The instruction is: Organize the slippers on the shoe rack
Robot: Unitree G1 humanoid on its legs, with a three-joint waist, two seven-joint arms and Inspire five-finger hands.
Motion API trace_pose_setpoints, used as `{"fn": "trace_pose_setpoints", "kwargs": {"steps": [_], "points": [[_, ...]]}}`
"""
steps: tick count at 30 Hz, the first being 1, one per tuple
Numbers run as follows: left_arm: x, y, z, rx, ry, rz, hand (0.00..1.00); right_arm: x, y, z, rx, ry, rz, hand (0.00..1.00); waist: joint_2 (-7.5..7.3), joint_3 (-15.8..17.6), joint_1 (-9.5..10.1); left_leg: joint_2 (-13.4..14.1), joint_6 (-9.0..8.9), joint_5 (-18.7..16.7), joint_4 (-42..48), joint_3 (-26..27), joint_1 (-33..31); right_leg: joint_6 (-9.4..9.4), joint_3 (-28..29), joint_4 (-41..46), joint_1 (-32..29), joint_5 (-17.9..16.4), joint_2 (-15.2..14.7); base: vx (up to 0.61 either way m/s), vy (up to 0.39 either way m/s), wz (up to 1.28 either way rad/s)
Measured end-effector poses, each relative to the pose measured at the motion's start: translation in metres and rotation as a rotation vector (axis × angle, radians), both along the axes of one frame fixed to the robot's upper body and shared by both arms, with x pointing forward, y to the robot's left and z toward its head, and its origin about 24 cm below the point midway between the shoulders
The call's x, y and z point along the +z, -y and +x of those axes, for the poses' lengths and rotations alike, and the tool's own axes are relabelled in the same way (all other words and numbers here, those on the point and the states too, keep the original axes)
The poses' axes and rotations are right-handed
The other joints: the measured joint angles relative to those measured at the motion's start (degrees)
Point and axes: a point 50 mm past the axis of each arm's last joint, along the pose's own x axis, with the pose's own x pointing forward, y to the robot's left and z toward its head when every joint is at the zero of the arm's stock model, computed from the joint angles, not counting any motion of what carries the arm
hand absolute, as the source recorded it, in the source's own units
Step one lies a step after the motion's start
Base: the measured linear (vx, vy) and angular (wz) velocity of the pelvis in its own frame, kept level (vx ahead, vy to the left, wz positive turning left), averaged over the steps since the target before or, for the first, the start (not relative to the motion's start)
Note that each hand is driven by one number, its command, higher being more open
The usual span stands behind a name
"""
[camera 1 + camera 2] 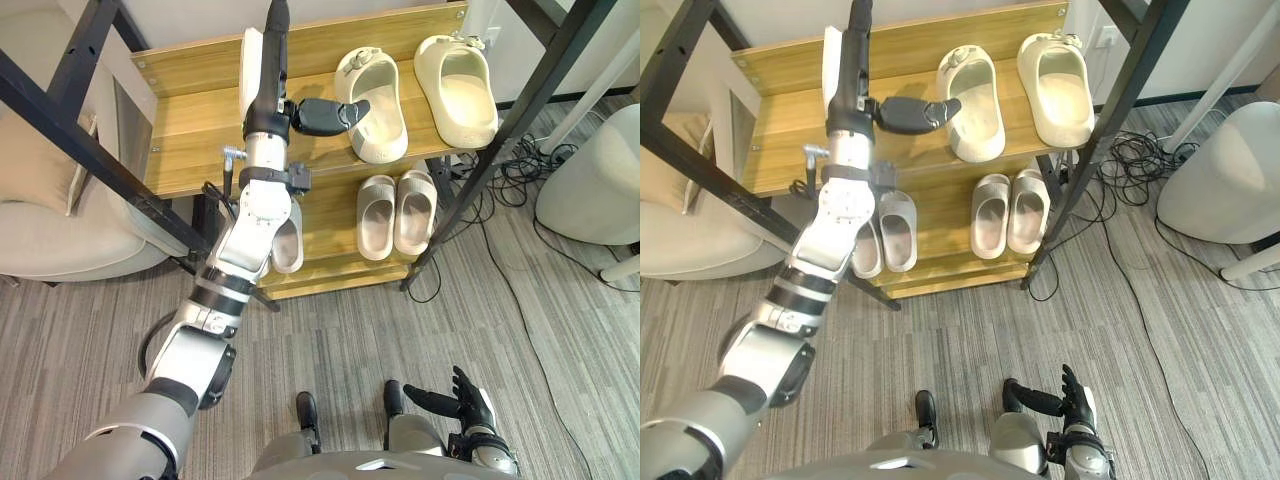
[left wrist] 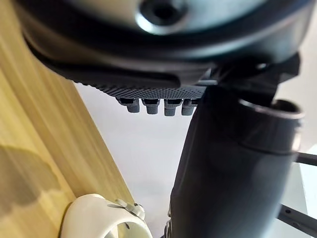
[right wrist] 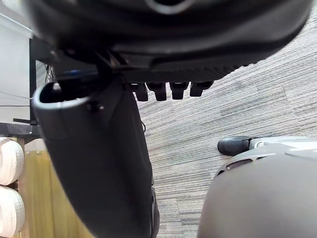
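Left arm reaches up and over the shoe rack (image 1: 190, 130). The left hand (image 1: 318, 116) lies low over the top shelf, fingers out straight and together, clamped on nothing. Thumb tip is over the outer side wall of the left cream slipper (image 1: 373, 110); touching or just clear of it, cannot tell which.

Judgement: a flat hand held side-on like this suits a sideways nudge rather than a lift. The likely aim is to slide this slipper toward its partner, the right cream slipper (image 1: 458, 88), which stands apart from it on the same shelf with bare wood between them.

Left wrist view: thumb (image 2: 233, 168) stands clear of the finger row, and the rim of the cream slipper sits past it on the wood.

Lower shelf: beige pair (image 1: 396, 212) side by side, touching. A second pale pair (image 1: 885, 235) is also side by side, partly behind the forearm. Both look settled, so the top shelf seems to be the remaining work.

Right hand (image 1: 462, 402) hangs low over the grey carpet (image 1: 330, 330), fingers loosely spread, idle; probably parked clear of the reach.

Risk: a push near one end may swing the slipper instead of shifting it
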Motion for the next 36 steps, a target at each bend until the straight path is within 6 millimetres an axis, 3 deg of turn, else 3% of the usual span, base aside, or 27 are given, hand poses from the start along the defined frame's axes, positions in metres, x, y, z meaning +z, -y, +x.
{"fn": "trace_pose_setpoints", "kwargs": {"steps": [6,18,36], "points": [[-0.047,-0.010,-0.007,-0.057,-0.195,-0.171,1.00,0.000,0.000,0.001,0.022,-0.013,-0.024,1.00,-0.07,-0.1,0.67,0.1,-0.16,0.4,0.0,-1.0,-0.3,-0.06,-1.1,0.0,0.2,0.0,0.1,-0.01,0.007,0.08],[-0.057,0.010,-0.012,-0.195,-0.249,-0.235,1.00,0.001,-0.009,0.014,0.080,-0.004,-0.022,1.00,-1.54,-1.1,1.43,0.0,-0.15,0.6,-0.1,-1.9,0.0,-0.04,-2.4,-0.2,1.2,0.0,0.1,0.00,0.012,0.06],[-0.059,0.067,-0.013,-0.366,-0.295,-0.183,1.00,0.001,-0.013,0.021,0.082,0.008,-0.012,1.00,-2.21,-1.1,0.78,0.3,-0.16,0.7,-0.1,-1.4,0.0,0.33,-2.1,-0.4,1.0,0.3,0.0,0.00,0.005,-0.01]]}}
